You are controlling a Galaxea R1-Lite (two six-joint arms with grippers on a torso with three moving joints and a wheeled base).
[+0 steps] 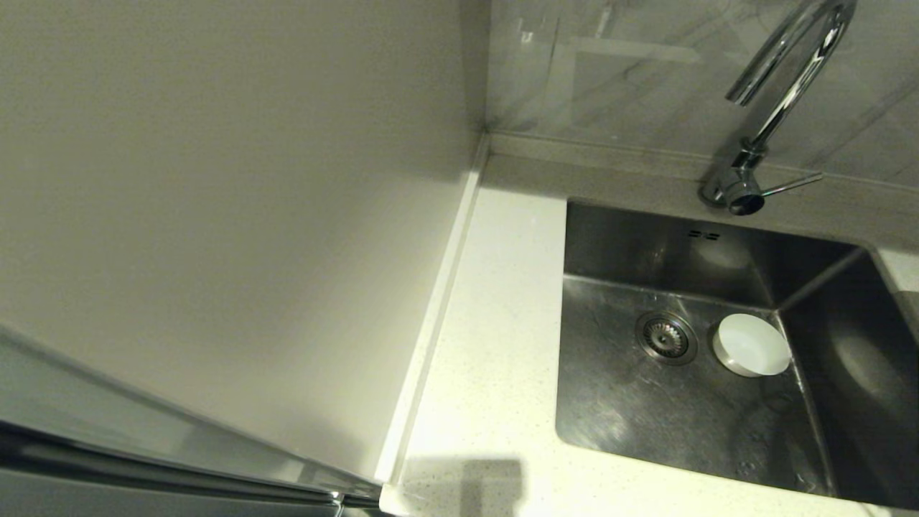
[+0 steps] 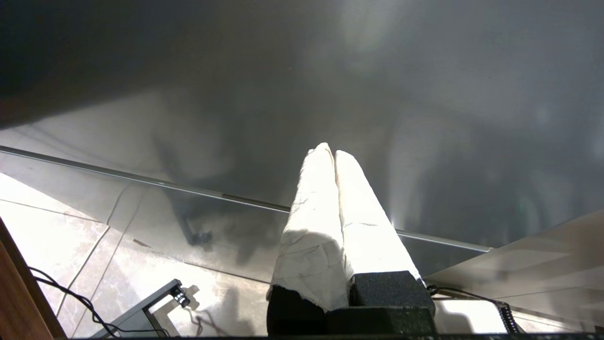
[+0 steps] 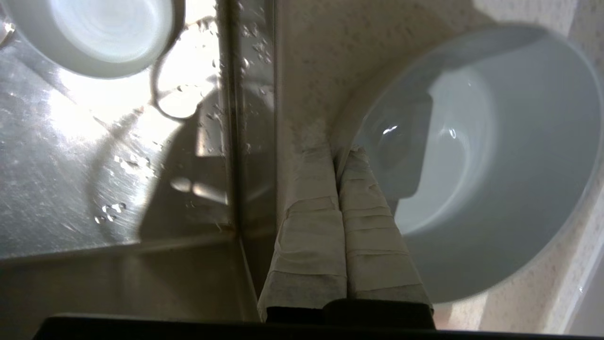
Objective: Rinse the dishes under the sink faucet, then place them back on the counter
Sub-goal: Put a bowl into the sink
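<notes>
Blue-grey bowl (image 3: 495, 189) in right pincer (image 3: 336, 153)

Head view: high, looking down on the sink (image 1: 689, 402) and counter (image 1: 495, 345). Right wrist view: close above the sink's (image 3: 113, 189) rim, sharing the whitish bowl (image 1: 750, 345) (image 3: 94, 33). Left wrist view: low, facing floor tiles (image 2: 61, 245).

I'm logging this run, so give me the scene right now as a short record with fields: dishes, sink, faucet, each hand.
dish in sink: whitish round shallow bowl on the basin floor, beside the round metal drain strainer
dish on counter: pale blue-grey round bowl on the speckled off-white counter
sink: brushed steel basin, water droplets
faucet: chrome gooseneck tap, no water seen running
right hand: shut on the rim of the blue-grey bowl, over the counter
left hand: shut, parked away from the sink
</notes>
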